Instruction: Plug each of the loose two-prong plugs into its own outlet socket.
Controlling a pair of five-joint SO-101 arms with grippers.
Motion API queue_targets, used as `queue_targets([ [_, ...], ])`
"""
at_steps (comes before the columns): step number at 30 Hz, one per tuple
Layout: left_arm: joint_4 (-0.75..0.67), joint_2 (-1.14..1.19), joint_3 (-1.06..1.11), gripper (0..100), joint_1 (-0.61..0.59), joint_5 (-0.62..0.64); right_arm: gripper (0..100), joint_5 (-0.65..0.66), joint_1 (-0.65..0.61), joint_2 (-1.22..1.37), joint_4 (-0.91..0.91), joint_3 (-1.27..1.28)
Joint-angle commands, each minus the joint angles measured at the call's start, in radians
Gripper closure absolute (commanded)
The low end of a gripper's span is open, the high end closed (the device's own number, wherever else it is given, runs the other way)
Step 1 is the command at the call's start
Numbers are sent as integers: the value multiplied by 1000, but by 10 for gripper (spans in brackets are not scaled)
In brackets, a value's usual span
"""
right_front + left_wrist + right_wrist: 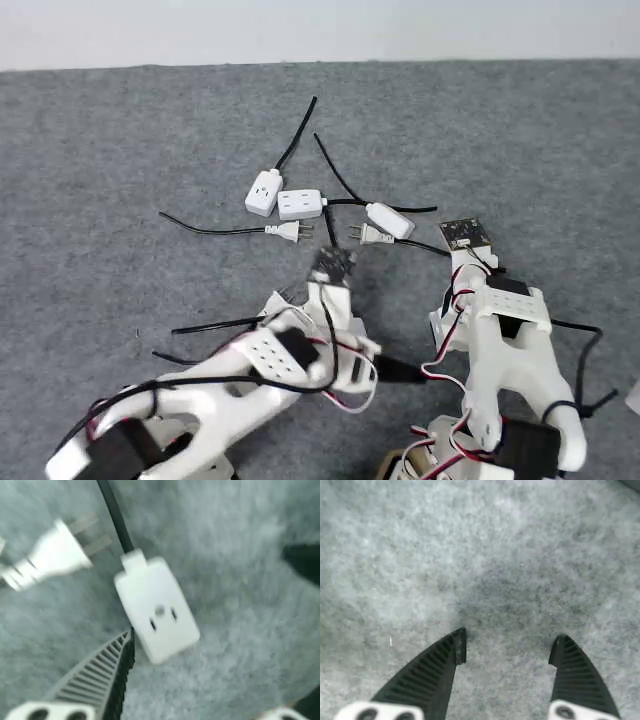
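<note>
Plug (50, 557) partly beyond frame edge

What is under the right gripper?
Grey mat shows under the right gripper, between its open fingers. What lies beneath the fingers themselves is covered.

Left plug (288, 231): white, loose, flat on the grey surface (120, 130), prongs pointing right, black cord trailing left.
Right plug (368, 235): white, loose, prongs pointing left.
Left socket (263, 192): white, face up, tilted.
Middle socket (300, 204): white, just beside left socket.
Right socket (390, 220): white, elongated, near right plug.
</note>
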Motion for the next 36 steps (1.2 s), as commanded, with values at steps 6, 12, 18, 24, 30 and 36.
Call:
queue_targets([
  [6,-17,-52,-47,475,26,-11,732,6,-16,1,-5,-26],
  [12,20,-227,-22,475,-31,-11,732,6,-16,1,-5,-26],
  [18,-61,-232,18,475,-8,-9,732,6,-16,1,-5,-26],
  [24,-138,-101,12,475,9,18,732,6,-16,1,-5,-26],
  [30,-160,-32,12,475,9,32,732,6,-16,1,-5,-26],
  [36,-155,-17,19,475,9,32,732,6,-16,1,-5,-26],
])
